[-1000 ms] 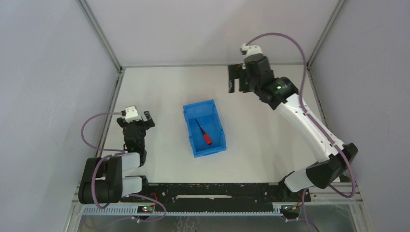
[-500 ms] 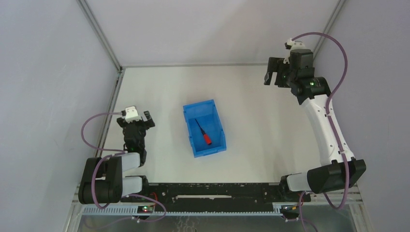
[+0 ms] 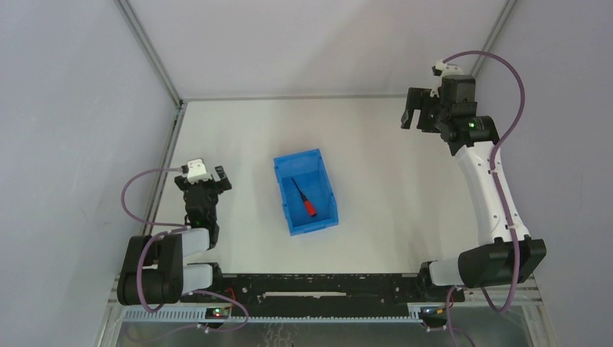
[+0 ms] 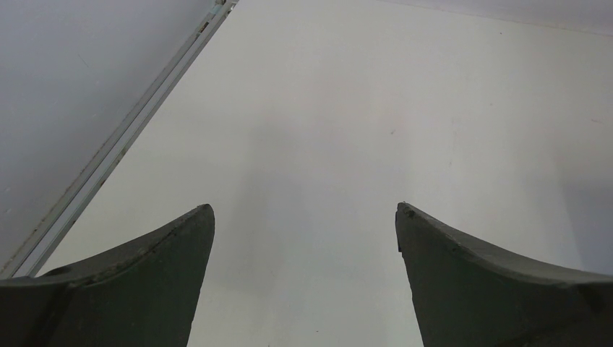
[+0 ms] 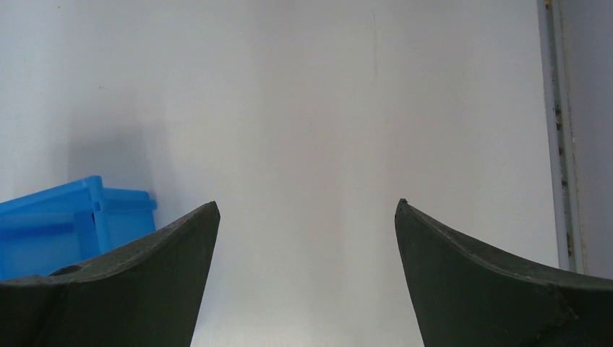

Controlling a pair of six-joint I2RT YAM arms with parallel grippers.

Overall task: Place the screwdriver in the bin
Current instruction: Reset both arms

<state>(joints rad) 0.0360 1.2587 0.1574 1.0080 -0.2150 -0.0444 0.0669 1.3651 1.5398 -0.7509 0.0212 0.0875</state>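
Observation:
The screwdriver (image 3: pixel 304 199), with a red handle and a thin black shaft, lies inside the blue bin (image 3: pixel 288 168) in the middle of the table. My right gripper (image 3: pixel 413 116) is open and empty, raised high at the far right, well away from the bin. In the right wrist view the right gripper (image 5: pixel 306 210) is spread wide over bare table, with a corner of the bin (image 5: pixel 69 217) at the left edge. My left gripper (image 3: pixel 214 176) is open and empty, low at the left of the bin; the left wrist view shows it (image 4: pixel 303 210) over bare table.
A metal frame rail (image 3: pixel 165 163) runs along the table's left edge and another (image 3: pixel 470 141) along the right. Grey walls close in the table on three sides. Purple cables loop off both arms.
My right arm has swung from the far middle out to the far right over the last second, with only a small further shift lately. The left arm, bin and screwdriver have not moved.

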